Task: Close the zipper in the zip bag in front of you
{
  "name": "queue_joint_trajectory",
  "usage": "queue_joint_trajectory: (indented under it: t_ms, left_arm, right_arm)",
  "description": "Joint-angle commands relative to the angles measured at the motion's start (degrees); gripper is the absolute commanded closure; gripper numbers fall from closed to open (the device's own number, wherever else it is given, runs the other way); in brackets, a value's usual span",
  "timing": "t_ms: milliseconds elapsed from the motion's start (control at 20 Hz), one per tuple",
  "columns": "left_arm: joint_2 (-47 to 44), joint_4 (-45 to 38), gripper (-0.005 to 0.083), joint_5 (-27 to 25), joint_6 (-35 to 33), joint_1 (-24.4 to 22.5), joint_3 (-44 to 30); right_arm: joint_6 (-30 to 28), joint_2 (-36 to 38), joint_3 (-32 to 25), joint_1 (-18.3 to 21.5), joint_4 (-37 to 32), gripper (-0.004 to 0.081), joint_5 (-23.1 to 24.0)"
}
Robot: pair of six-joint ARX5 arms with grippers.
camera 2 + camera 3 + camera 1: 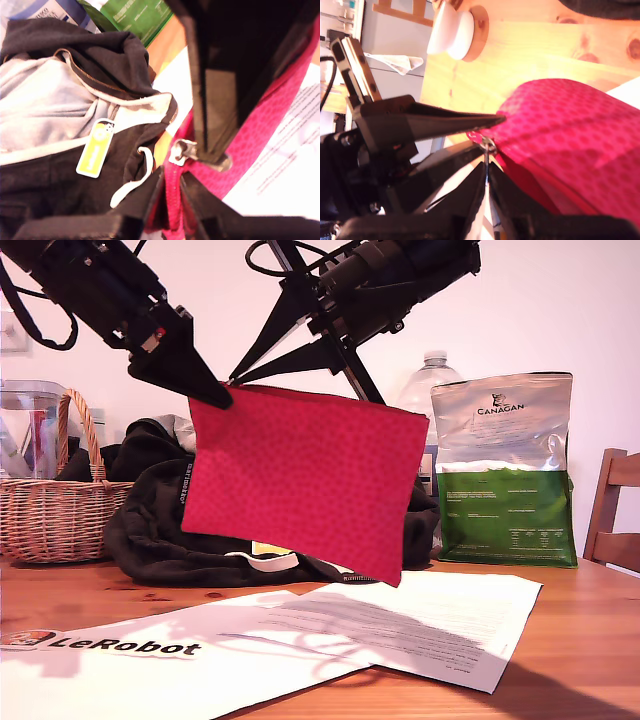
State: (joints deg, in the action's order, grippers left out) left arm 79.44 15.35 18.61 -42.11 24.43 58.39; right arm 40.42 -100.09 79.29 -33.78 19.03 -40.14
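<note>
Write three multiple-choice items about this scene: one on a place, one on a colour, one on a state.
1. Where is the flat red fabric pouch?
A. lying flat
B. held in the air above the white printed papers
C. on the floor

2. What colour is the lower half of the tall foil bag?
A. green
B. blue
C. yellow

3. What state is my first gripper in?
A. wide open, holding nothing
B. shut on the pouch's edge
C. out of view

Key:
1 B, the exterior view shows the pouch hanging clear of the papers.
2 A, green below, silver above.
3 B, in the first wrist view its jaws pinch the red fabric.
</note>
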Motion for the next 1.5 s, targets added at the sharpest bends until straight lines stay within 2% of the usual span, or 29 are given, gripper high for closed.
queue_joint_trajectory:
  t_ms: [0,1050,1450]
  left_arm:
    - [-0.5,-1.7,0.0795,0.4,0.5,-1.1,0.2]
    - [-0.5,-1.7,0.0795,0.5,-0.4,-3.0,0.2]
    - [-0.5,-1.7,0.0795,0.4,-0.4,-3.9,0.2]
  right_arm:
    - [-1.2,-0.8,0.3,0.2,1.1,0.0783,-0.5]
    - [-4.9,-0.8,0.3,3.9,5.3,0.0783,-1.6]
    - [-6.4,-0.8,0.3,4.0,6.6,0.0783,-1.6]
